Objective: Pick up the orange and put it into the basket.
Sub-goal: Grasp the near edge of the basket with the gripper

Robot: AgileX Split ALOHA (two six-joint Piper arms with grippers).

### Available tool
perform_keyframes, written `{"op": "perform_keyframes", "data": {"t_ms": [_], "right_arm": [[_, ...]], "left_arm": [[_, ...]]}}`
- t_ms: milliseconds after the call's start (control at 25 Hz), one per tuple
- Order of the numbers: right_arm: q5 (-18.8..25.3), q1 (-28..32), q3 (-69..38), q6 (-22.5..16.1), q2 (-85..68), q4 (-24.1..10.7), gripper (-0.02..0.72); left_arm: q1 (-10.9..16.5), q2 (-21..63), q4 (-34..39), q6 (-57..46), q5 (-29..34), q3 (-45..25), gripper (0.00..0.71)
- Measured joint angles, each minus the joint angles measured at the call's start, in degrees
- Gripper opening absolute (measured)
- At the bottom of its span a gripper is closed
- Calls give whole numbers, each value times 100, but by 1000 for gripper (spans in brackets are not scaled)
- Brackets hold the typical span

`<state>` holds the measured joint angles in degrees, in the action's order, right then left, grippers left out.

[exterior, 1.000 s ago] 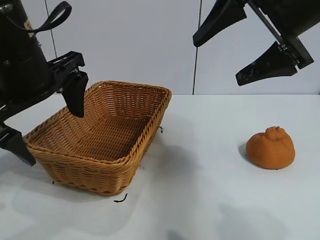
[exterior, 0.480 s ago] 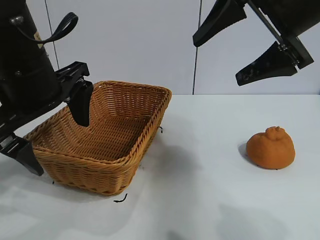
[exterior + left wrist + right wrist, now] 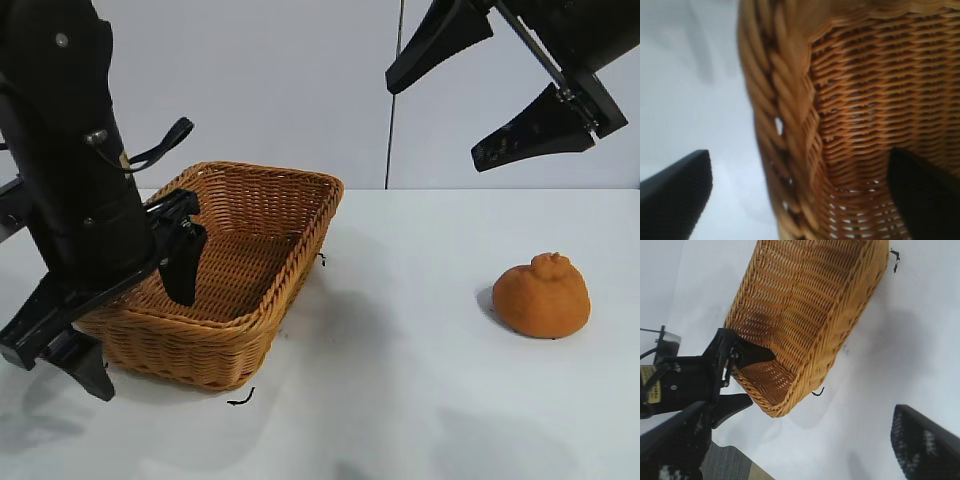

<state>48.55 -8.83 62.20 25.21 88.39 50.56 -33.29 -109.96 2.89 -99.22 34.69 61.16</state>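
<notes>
Seen on white table [image 3: 400, 400]: one tan woven wicker rectangular basket [image 3: 270, 200] toward left edge, one dull-orange lumpy dome-shaped orange [image 3: 541, 296] toward right edge, well apart from basket, resting on tabletop, untouched. Two black arms counted, one at each side.

Left gripper [image 3: 135, 320] pointed steeply down, spread wide, straddling basket's near-left rim: one finger [image 3: 184, 262] inside basket, other finger [image 3: 85, 368] outside it near table's left edge. No pinch on rim seen; contact with weave not determinable.

Right gripper [image 3: 505, 95] hung high over right part of table, above and behind orange, spread wide, holding nothing.

Left wrist view only: braided rim of basket [image 3: 785, 150] running between the two dark fingertips [image 3: 675, 195], inner weave close up, bare table on outer side. No orange shown there.

Right wrist view only: basket [image 3: 810, 305] from above, whole length, left gripper [image 3: 740, 377] at its far end, small black marks [image 3: 818, 391] on table by basket's corners, grey and tan floor strip past table's edge. Own fingertip [image 3: 925, 440] dark at frame edge. Orange not shown there either.

Exterior view only: orange, both arms together, pale wall panels [image 3: 300, 80] behind.
</notes>
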Motion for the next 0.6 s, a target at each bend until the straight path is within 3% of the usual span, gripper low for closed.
{"op": "perform_keyframes", "data": {"t_ms": [480,600], "right_arm": [[0,0,0,0,0,-153,696],[-4,0,0,0,0,-166,696]], "left_arm": [[169,-23,18,0,-4,0,569],[169,-23,11,0,-4,0,501]]}}
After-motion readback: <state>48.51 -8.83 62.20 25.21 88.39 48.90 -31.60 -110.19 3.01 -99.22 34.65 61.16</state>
